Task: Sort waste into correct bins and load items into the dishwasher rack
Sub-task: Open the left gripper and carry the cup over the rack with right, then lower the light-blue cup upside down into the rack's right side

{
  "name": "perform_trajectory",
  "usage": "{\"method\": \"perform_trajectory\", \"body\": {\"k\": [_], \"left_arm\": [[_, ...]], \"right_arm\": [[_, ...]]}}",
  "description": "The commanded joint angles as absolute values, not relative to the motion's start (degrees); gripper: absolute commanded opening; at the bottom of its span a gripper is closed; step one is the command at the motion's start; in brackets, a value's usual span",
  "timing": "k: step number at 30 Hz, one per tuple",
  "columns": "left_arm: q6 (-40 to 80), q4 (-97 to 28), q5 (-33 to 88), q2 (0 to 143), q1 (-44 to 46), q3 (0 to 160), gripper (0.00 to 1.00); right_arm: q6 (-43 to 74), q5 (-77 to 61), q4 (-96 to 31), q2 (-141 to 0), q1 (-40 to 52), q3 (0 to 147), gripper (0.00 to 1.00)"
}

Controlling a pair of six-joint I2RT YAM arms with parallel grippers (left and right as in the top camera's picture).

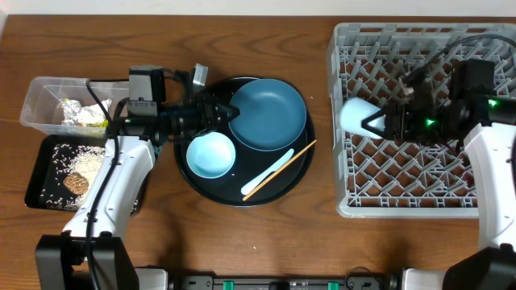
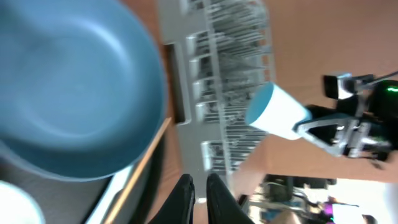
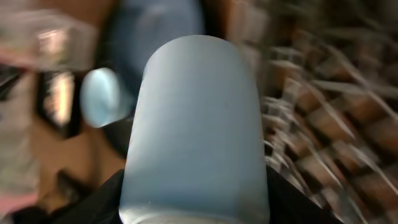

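Small pale blue cup [image 3: 196, 124] fills the right wrist view, clamped by its base in right gripper [image 3: 194, 196], mouth pointed away from the fingers. Left wrist view: left gripper [image 2: 199, 186] fingers are nearly pressed together, nothing held; big round blue plate [image 2: 68, 81] lies up-left of them. Overhead: cup is held sideways over dishwasher rack [image 1: 343, 48] left edge, long axis left-right; tipping mouth-down is judged needed.

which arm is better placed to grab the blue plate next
Left: the left end effector is beside the blue plate; the right end effector holds the pale blue cup over the rack.
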State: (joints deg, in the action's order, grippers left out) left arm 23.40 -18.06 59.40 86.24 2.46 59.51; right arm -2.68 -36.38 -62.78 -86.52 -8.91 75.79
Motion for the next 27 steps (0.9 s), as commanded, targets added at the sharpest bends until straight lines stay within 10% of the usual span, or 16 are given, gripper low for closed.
{"method": "perform_trajectory", "body": {"k": [1, 7, 14, 27], "left_arm": [[18.63, -21.17, 52.49, 86.15, 2.33, 60.05, 0.23], [18.65, -26.61, 43.4, 86.15, 2.31, 60.05, 0.38], [18.68, -26.76, 42.54, 86.15, 2.31, 60.05, 0.98], [18.65, -26.76, 42.52, 86.15, 2.31, 60.05, 0.98]], "right_arm": [[6.87, -23.51, -63.86, -83.15, -9.15, 77.28, 0.01], [8.69, -19.18, -68.71, -79.85, -9.15, 81.89, 0.01], [13.67, -3.95, -80.47, -78.3, -9.17, 87.39, 0.01], [14.09, 1.08, -84.62, -78.65, -19.88, 87.37, 0.01]]}}
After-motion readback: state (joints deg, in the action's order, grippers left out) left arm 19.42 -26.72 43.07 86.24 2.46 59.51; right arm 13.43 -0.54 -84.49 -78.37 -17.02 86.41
